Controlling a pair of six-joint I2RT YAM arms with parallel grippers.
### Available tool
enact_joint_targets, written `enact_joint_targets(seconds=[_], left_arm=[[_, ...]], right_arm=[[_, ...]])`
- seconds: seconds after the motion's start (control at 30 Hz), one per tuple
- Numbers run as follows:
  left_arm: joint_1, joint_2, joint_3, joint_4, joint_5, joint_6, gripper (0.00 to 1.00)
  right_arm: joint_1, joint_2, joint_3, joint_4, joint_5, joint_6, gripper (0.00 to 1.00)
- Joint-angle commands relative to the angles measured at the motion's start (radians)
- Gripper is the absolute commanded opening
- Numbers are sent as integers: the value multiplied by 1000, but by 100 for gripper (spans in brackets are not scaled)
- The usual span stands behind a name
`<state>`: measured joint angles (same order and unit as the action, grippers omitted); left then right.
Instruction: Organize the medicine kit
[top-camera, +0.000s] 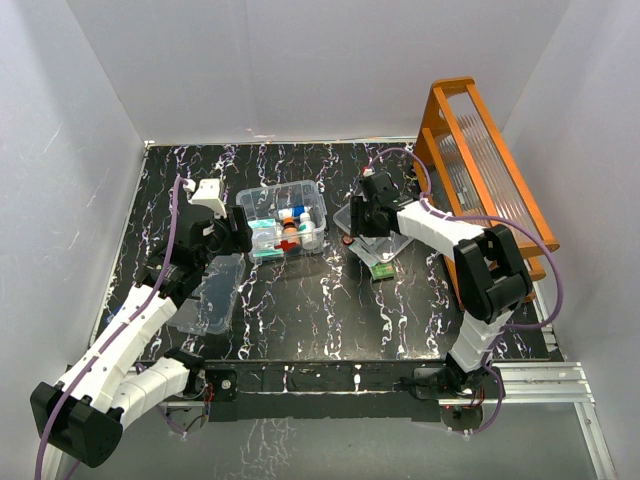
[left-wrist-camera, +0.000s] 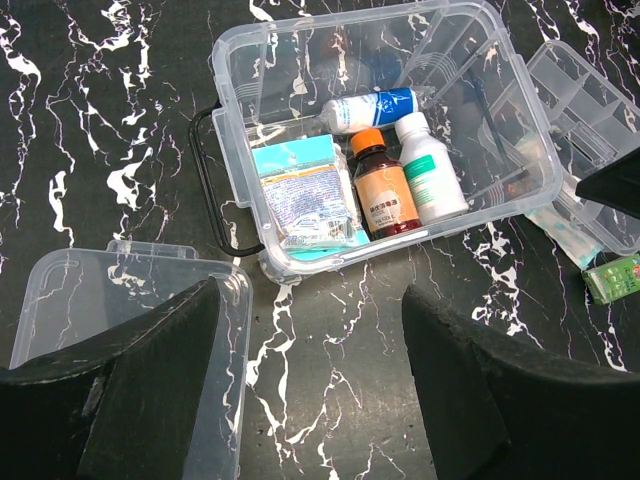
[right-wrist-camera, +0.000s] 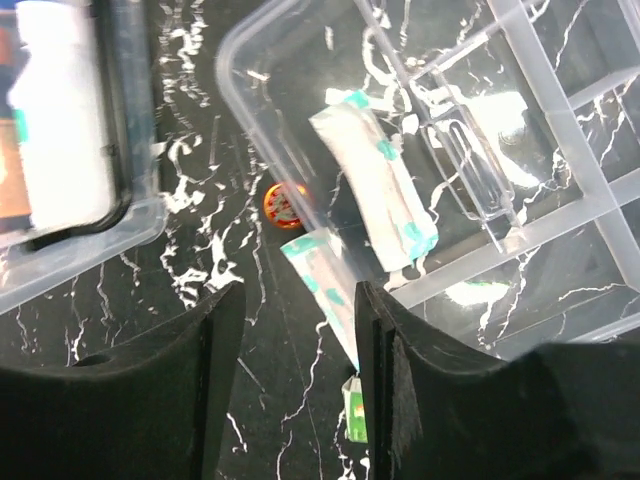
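My left hand (left-wrist-camera: 310, 400) hangs wide open over the black marbled table (left-wrist-camera: 100, 120), with only bare tabletop between its fingers (left-wrist-camera: 150, 390). The clear box (left-wrist-camera: 530, 150) lies open just ahead of that hand, a black handle (left-wrist-camera: 203, 180) looped at its left end. Inside it lie a packet (left-wrist-camera: 305, 195), a brown bottle with an orange cap (left-wrist-camera: 385, 195), a white bottle (left-wrist-camera: 430, 170) and a blue-and-white tube (left-wrist-camera: 370, 105). The lid (left-wrist-camera: 70, 290) lies flat on the table to the left, apart from the box, its near part hidden behind my left finger. My right hand (right-wrist-camera: 295, 390) is on the other side of the box, over the near corner of the divided tray (right-wrist-camera: 560, 150), which sits on the table just right of the box. Its jaws stand partly open and clamp nothing. One white sachet with teal marks (right-wrist-camera: 375, 180) lies in the tray's corner compartment ahead of the fingers. A second sachet (right-wrist-camera: 318, 275) runs from the tray's edge down into the gap toward my right finger; I cannot tell whether it touches. A small red round thing (right-wrist-camera: 285, 203) lies between tray and box, and a little green carton (right-wrist-camera: 353, 412) shows low in the gap. The orange rack (top-camera: 490, 170) stands at the far right.
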<state>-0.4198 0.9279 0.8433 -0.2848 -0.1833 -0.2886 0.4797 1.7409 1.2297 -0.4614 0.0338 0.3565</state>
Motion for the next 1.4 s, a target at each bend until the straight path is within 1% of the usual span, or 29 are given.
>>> enact_joint_targets(seconds=[0.0,0.13,0.3,0.6,0.77,0.87,1.13,1.37], left_arm=[[6,-13,26,13,9,-9,72],[6,-10,32,18,12,-11,72],[6,-12,39,10,3,-9,72],[6,-22,34,0,-10,-10,72],[6,-19,32,1,-10,-9,72],[6,-16,31,2,-11,-7,72],[6,-11,28,6,-9,-8,72],[6,-11,27,9,-9,-9,72]], right_arm=[[99,-76,-20,-1,113,-131,44],[177,-46,-24,-21,254,-172,40],[209,39,8,-41,376,-200,36],[210,117,23,-11,430,-227,34],[209,130,23,0,441,-222,39],[205,139,21,4,427,-223,40],[162,131,-10,17,303,-219,37],[109,132,-42,20,109,-214,34]])
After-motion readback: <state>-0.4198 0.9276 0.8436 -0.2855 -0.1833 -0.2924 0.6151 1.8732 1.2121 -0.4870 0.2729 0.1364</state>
